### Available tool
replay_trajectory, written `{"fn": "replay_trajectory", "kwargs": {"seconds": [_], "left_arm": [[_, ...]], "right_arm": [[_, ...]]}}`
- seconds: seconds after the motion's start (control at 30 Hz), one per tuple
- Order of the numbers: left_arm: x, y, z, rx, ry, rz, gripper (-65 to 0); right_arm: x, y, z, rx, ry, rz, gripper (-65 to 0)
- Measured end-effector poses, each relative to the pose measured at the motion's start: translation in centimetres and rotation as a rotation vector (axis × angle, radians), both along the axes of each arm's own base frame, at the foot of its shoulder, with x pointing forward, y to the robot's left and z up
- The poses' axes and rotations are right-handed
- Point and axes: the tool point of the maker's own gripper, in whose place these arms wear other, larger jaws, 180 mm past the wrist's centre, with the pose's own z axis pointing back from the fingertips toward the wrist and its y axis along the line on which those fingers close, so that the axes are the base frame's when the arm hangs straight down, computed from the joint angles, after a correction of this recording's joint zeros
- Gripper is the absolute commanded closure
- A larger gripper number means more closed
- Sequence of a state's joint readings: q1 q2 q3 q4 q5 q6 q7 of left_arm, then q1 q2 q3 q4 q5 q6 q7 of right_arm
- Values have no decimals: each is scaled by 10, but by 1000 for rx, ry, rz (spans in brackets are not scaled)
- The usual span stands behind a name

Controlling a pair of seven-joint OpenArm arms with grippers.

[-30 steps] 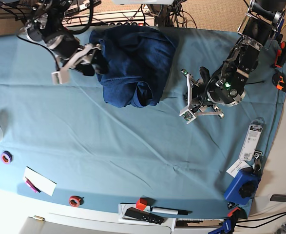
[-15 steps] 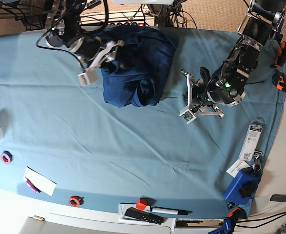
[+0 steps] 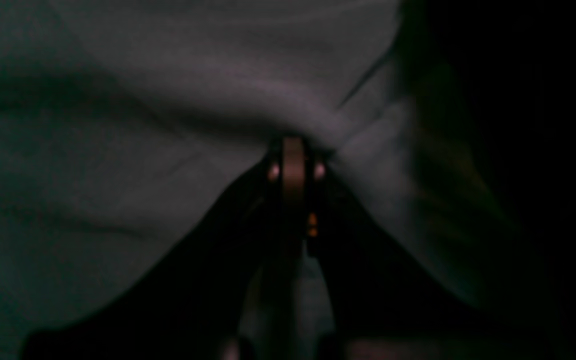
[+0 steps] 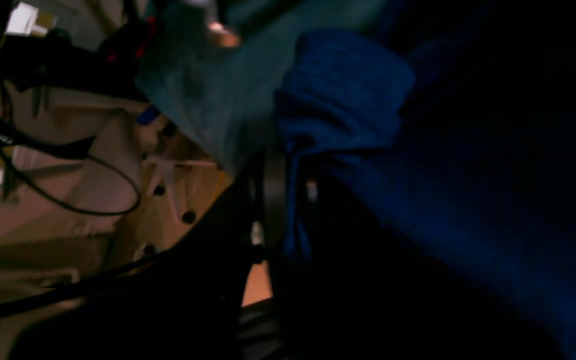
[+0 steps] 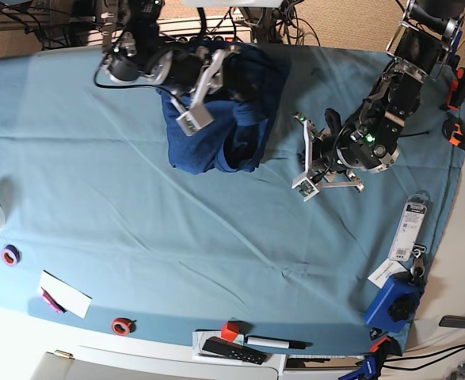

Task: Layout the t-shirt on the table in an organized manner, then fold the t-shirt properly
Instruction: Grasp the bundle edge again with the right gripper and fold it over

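Shirt (image 5: 224, 111) is bunched at the far desk (image 5: 216, 237) edge. Right claw (image 4: 288, 170) is clamped on a thick fold; several layers could be dragged together. Left claw (image 3: 294, 167), pinched shut, seems caught on desk cloth.

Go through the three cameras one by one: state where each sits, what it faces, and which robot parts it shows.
Base: overhead, looking down on the table, the t-shirt and both arms.
Left wrist: on the left arm, facing the table's cloth closely; left end effector shut.
Right wrist: on the right arm, facing the t-shirt; right end effector pinching a fold.
Shared: base and right wrist both show the t-shirt.
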State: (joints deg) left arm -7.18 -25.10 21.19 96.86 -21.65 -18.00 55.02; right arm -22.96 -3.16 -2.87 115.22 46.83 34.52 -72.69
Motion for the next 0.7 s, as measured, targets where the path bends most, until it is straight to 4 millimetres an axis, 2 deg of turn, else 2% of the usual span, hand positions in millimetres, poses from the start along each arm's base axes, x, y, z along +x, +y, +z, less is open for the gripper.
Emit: {"fn": "replay_trajectory", "kwargs": {"seconds": [0.2, 0.33, 0.37, 0.47, 0.5, 0.7], "left_arm": [[0, 0, 0, 0, 0, 0, 0], [0, 0, 0, 0, 0, 0, 0], [0, 0, 0, 0, 0, 0, 0], [0, 0, 0, 0, 0, 0, 0], [0, 0, 0, 0, 0, 0, 0], [0, 0, 0, -3, -3, 0, 0]], "right_arm": [[-9, 18, 4, 22, -1, 61, 0], [-12, 20, 3, 20, -1, 79, 0], [-14, 20, 3, 11, -6, 99, -24], [-14, 19, 0, -20, -4, 134, -251], [-12, 19, 1, -21, -12, 138, -283], [-6, 31, 25, 97, -63, 165, -285]]}}
